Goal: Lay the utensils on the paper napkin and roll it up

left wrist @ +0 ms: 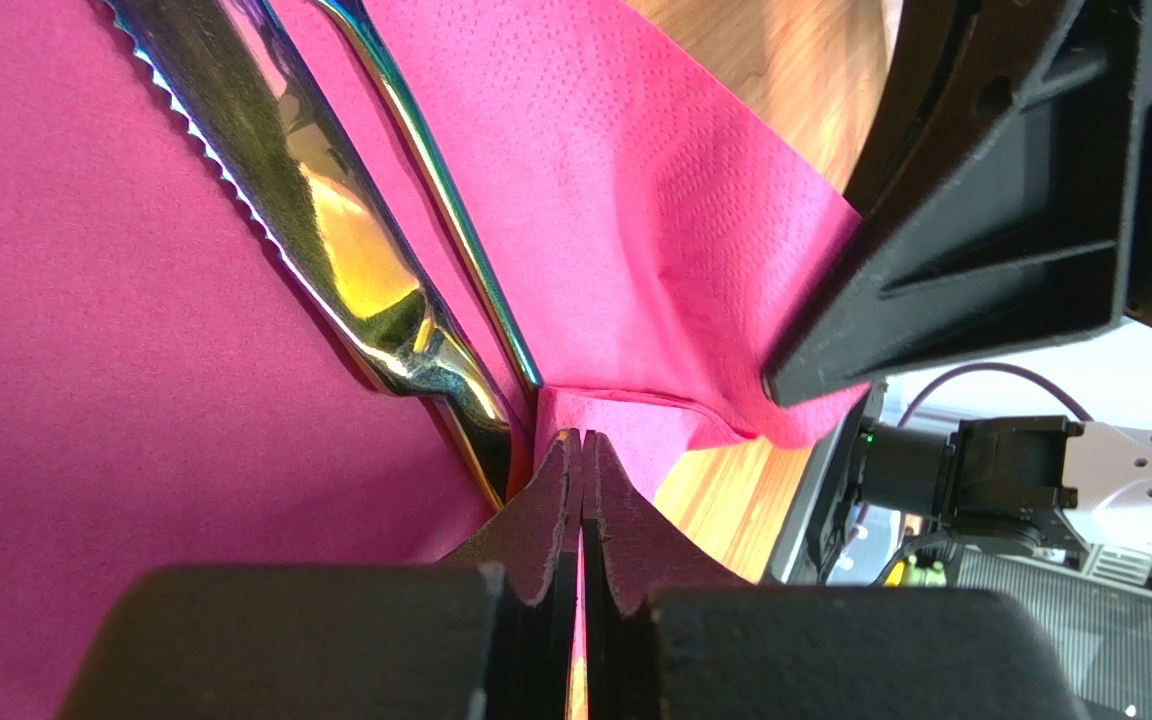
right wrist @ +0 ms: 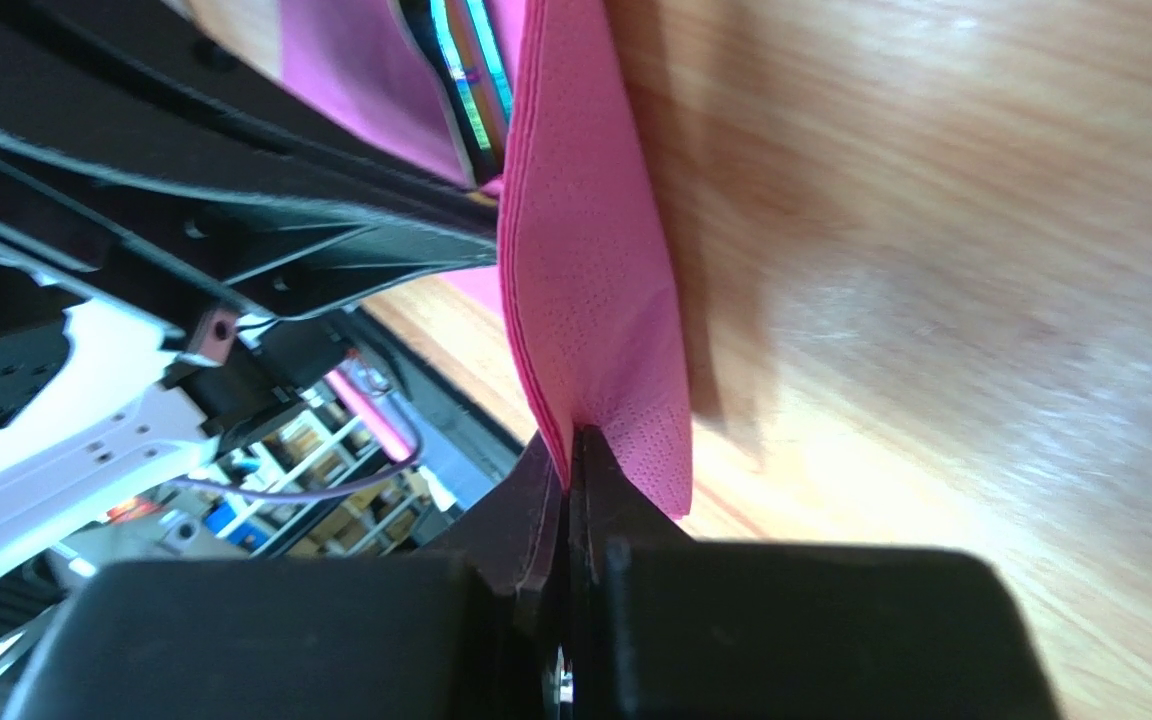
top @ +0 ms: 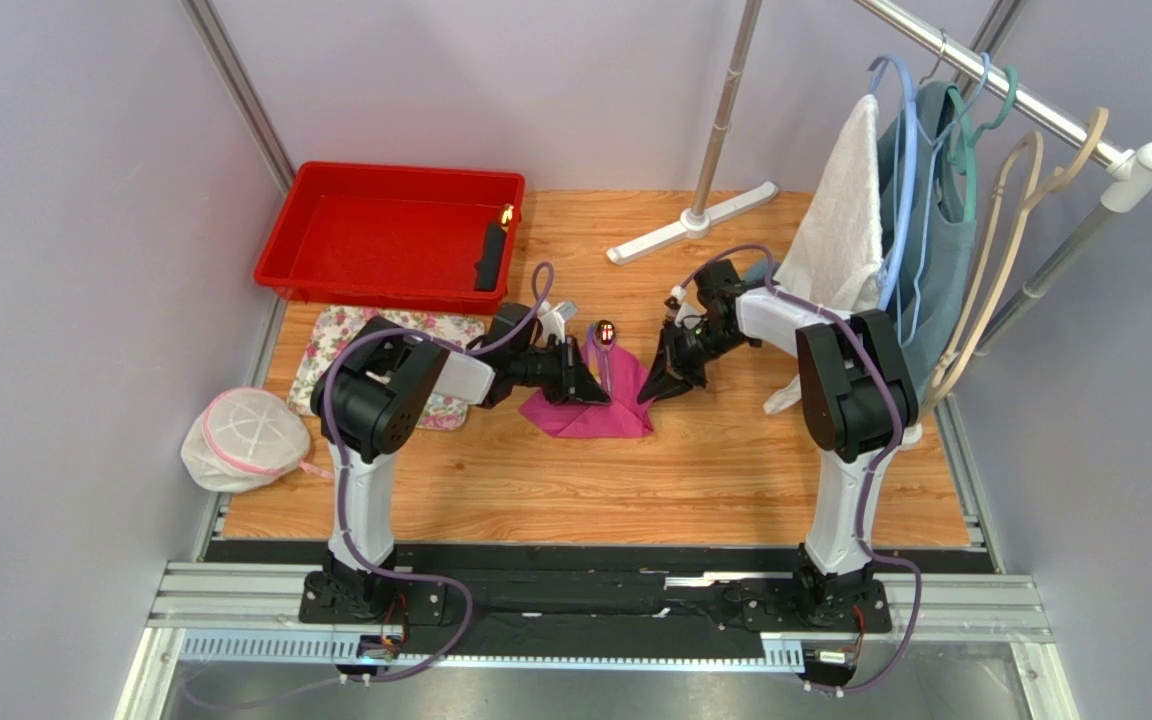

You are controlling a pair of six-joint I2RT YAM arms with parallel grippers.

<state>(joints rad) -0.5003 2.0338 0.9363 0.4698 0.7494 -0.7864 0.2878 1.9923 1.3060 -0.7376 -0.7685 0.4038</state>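
The magenta paper napkin lies crumpled on the wooden table between both arms. The utensils rest on it: a shiny knife and a thin iridescent handle in the left wrist view, and a rounded tip pokes out at the far side. My left gripper is shut, its tips pinching a raised fold of the napkin beside the knife's handle. My right gripper is shut on the napkin's right edge, which stands lifted off the wood. A strip of utensil shows behind that edge.
A red tray with a black object stands at the back left. A floral cloth lies under the left arm and a white mesh bag at the left edge. A clothes rack with a towel and hangers fills the right side.
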